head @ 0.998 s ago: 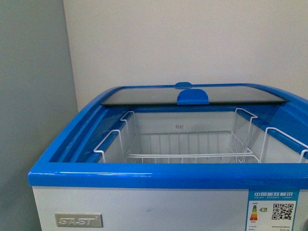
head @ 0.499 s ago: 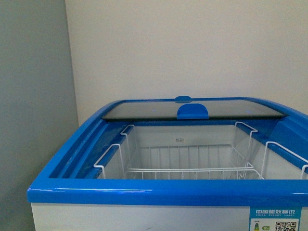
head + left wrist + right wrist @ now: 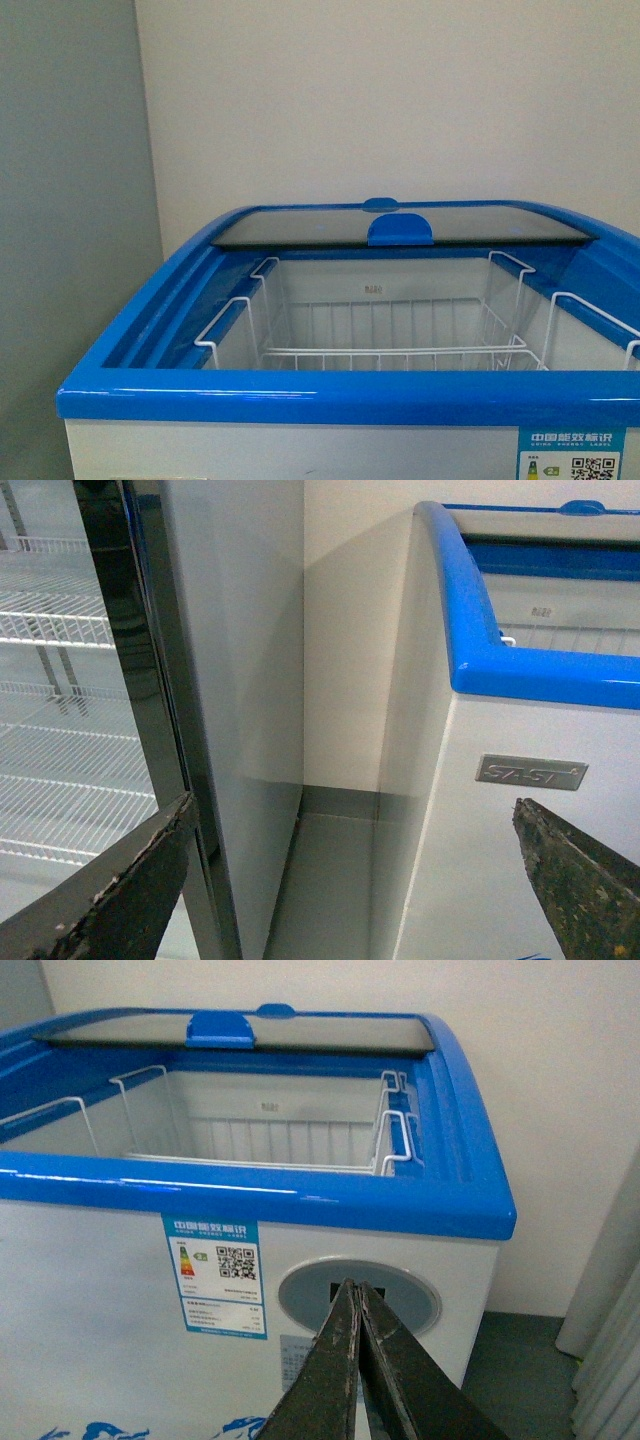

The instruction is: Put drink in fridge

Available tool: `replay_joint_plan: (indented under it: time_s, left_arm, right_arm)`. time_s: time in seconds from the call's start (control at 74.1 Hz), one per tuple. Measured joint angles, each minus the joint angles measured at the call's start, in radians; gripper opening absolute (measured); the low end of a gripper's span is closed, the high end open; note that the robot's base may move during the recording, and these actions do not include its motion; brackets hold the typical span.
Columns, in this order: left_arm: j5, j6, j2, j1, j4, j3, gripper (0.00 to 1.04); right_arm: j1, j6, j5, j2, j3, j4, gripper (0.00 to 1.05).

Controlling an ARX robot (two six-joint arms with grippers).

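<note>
The fridge (image 3: 330,392) is a white chest cooler with a blue top rim, seen from its front. Its glass lid (image 3: 300,225) is slid to the back, so the inside and a white wire basket (image 3: 390,352) are uncovered. No drink shows in any view. Neither arm shows in the front view. My left gripper (image 3: 350,880) is open and empty, low beside the fridge's left corner (image 3: 470,620). My right gripper (image 3: 352,1288) is shut with nothing between its fingers, below the rim (image 3: 250,1200) and in front of the fridge's front wall.
A tall glass-door cabinet (image 3: 140,680) with white shelves stands left of the fridge, with a narrow floor gap (image 3: 320,880) between them. A wall runs behind. A grey round panel (image 3: 410,1295) and an energy label (image 3: 222,1275) are on the fridge's front. A curtain (image 3: 610,1290) hangs to the right.
The fridge has dropped lower in the front view; the badge on its front wall has left the frame. Little differs over the last half second.
</note>
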Motion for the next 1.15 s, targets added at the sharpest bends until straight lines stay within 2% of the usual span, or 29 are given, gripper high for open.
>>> replay_joint_plan:
  time_s: [0.135,0.472,0.647,1.146]
  left_arm:
    - [0.0,0.0,0.0,0.0,0.0,0.0,0.97]
    - [0.0,0.0,0.0,0.0,0.0,0.0,0.97]
    - [0.0,0.0,0.0,0.0,0.0,0.0,0.97]
    - [0.0,0.0,0.0,0.0,0.0,0.0,0.97]
  right_arm:
    - [0.0,0.0,0.001,-0.001,0.0,-0.002,0.05]
    - [0.0,0.0,0.001,-0.001,0.0,-0.002,0.63]
    - [0.0,0.0,0.001,-0.001,0.0,-0.002,0.99]
    - [0.0,0.001,0.001,-0.001,0.0,-0.002,0.98]
